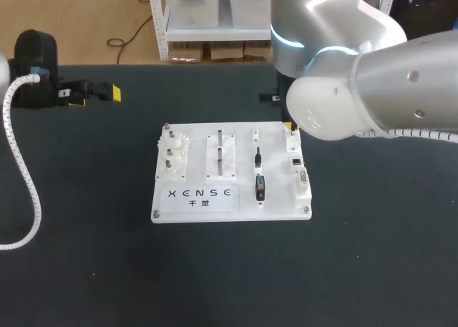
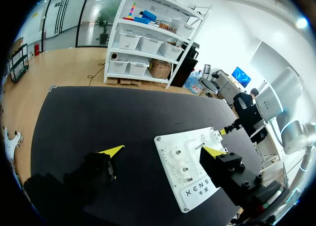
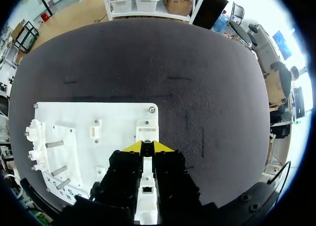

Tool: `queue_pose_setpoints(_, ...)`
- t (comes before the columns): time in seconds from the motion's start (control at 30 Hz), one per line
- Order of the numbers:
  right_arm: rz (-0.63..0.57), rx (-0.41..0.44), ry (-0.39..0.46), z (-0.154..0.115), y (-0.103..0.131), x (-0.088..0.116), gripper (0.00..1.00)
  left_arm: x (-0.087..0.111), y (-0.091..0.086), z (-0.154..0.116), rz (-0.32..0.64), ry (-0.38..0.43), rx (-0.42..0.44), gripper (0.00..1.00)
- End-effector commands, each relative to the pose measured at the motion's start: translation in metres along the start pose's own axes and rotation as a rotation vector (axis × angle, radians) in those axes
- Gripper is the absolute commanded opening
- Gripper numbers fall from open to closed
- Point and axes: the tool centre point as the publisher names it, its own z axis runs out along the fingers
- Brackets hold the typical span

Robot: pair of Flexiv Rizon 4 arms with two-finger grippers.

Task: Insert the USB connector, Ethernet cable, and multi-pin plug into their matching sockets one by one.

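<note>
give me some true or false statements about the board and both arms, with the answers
1. The left gripper has its fingers open, with nothing between them. True.
2. A black plug lies on the white board, apart from the socket column. True.
3. The right gripper is over the board's near left corner. False: it is at the far right corner, at the end of the socket column.
4. The board rests on a red table. False: the table is dark, nearly black.

Right hand (image 1: 293,127) largely beneath own arm (image 1: 372,84)
</note>
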Motion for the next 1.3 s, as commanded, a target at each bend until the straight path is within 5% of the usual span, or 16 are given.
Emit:
queue_pose_setpoints(0.03, 0.004, 0.001, -0.004, 0.000, -0.001, 0.002, 0.00, 0.000, 0.000, 0.000, 0.000, 0.000, 0.000, 1.00)
queue_pose_setpoints(1.1, 0.059, 0.001, 0.060, 0.023, -0.001, 0.000, 0.00, 0.000, 0.000, 0.000, 0.000, 0.000, 0.000, 1.00)
queue_pose_setpoints(1.17, 0.054, 0.002, 0.053, 0.019, 0.000, -0.001, 0.40, 0.000, 0.000, 0.000, 0.000, 0.000, 0.000, 1.00)
queue_pose_setpoints(1.2, 0.054, 0.004, 0.051, 0.017, 0.000, -0.001, 0.83, 0.000, 0.000, 0.000, 0.000, 0.000, 0.000, 1.00)
queue_pose_setpoints(1.23, 0.051, 0.004, 0.044, 0.015, -0.001, -0.002, 1.00, 0.000, 0.000, 0.000, 0.000, 0.000, 0.000, 1.00)
queue_pose_setpoints(1.3, 0.051, 0.001, 0.029, 0.008, -0.001, -0.003, 1.00, 0.000, 0.000, 0.000, 0.000, 0.000, 0.000, 1.00)
